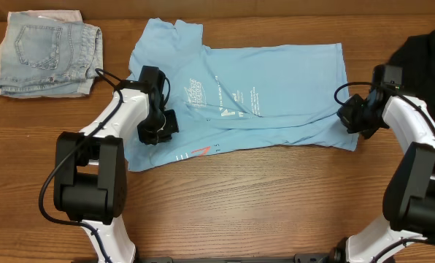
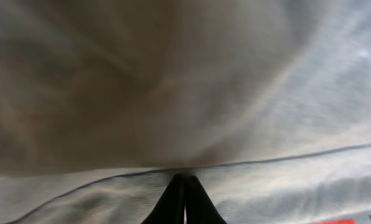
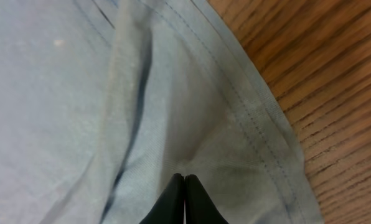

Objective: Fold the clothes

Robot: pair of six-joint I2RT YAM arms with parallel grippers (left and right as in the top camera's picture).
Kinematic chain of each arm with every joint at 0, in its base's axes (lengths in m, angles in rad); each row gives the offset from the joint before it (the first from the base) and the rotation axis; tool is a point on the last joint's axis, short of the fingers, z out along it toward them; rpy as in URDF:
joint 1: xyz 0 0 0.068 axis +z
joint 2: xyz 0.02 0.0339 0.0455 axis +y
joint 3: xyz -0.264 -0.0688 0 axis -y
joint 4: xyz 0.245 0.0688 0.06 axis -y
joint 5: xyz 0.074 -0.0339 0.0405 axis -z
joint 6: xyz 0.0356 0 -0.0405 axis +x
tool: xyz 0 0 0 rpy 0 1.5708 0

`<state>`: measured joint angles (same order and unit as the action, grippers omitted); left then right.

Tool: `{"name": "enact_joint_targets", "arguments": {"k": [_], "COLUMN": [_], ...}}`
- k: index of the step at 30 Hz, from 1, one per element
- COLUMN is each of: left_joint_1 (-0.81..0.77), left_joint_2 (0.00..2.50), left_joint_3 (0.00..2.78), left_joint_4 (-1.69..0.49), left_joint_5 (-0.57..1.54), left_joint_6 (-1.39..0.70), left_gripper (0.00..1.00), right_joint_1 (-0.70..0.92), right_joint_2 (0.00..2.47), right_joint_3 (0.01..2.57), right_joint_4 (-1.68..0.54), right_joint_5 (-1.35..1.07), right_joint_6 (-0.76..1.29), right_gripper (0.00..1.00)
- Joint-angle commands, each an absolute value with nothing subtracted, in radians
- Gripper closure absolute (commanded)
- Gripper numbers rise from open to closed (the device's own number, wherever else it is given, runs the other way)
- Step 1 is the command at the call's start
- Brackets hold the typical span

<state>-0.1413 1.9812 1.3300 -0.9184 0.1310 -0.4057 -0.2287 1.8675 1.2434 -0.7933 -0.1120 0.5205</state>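
Shows the sky-blue T-shirt (image 1: 276,80) spread across the middle of the counter (image 1: 239,212), lower part rumpled into loose folds, with the black T-shirt (image 1: 429,51) at the far right edge. Finds the left tool (image 1: 158,131) pinched together on cloth at the shirt's left side and the right tool (image 1: 349,115) likewise closed on fabric just inside the right hem. Likely risks a thin pinch slipping free, or an uneven lift dragging the loose folds askew and leaving a crooked crease.

My left gripper (image 2: 184,182) has its fingers pressed tight together, pinching the shirt (image 1: 276,80) at the tips. My right gripper (image 3: 184,180) is clamped the same way. Both arms are angled inward.
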Motion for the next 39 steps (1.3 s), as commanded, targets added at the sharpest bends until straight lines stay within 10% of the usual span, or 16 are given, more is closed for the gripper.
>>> {"name": "enact_joint_targets", "arguments": {"k": [1,39], "left_joint_1": [-0.117,0.178], "left_joint_2": [2.001,1.993], "left_joint_3": [1.336,1.149], "left_joint_4": [-0.928,-1.020], "left_joint_5": [0.124,0.023], "left_joint_6": [-0.454,-0.546], "left_gripper": [0.95,0.96], "right_joint_1": [-0.231,-0.281], "right_joint_2": [1.908,1.951], "right_joint_3": [1.232,1.245], "right_joint_4": [-0.790,-0.960], "right_joint_5": [-0.106,0.017], "right_joint_6": [0.527,0.568], "right_gripper": [0.95,0.96]}}
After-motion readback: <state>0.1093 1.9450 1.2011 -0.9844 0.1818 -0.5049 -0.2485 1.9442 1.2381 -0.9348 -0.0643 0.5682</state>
